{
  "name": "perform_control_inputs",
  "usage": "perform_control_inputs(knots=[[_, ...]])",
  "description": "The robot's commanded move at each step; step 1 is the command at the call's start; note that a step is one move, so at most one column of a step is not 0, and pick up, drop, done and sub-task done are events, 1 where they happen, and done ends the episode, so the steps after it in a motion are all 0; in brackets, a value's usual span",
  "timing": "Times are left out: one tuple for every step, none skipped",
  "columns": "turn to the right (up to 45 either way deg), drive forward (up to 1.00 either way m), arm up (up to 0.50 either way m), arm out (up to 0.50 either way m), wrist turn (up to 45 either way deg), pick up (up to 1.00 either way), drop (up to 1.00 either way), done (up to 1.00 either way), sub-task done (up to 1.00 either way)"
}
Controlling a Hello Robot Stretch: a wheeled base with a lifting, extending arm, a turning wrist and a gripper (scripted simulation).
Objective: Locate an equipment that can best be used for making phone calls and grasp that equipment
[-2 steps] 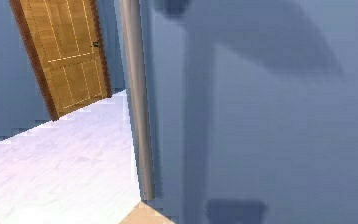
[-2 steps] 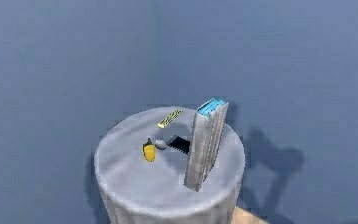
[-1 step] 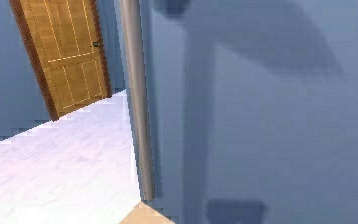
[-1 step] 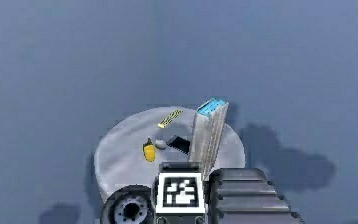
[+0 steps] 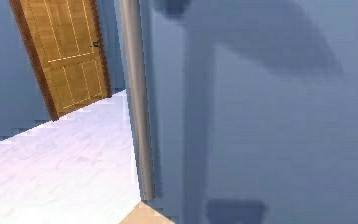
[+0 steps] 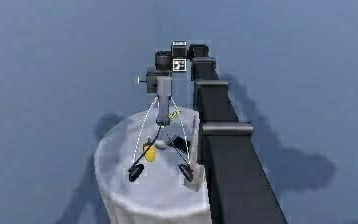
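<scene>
The arm [image 6: 227, 140] reaches out, gripper [image 6: 163, 172] seemingly pointing downward.

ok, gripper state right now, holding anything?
Gripper: cannot be told whether it holds anything; a small yellow blob and a small white blob lie on the round white table behind it.

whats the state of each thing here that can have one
door: looks shut
arm: extended out to the table
pincer: at the table top, cannot tell whether it holds anything
table: upright, small things on it
yellow thing: lies on the table by the pincer
white thing: lies on the table by the pincer
</scene>
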Motion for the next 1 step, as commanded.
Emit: perform_control_inputs(knots=[[0.0, 0.00, 0.00, 0.00, 45.0, 0.00, 0.00, 0.00, 0.00]])
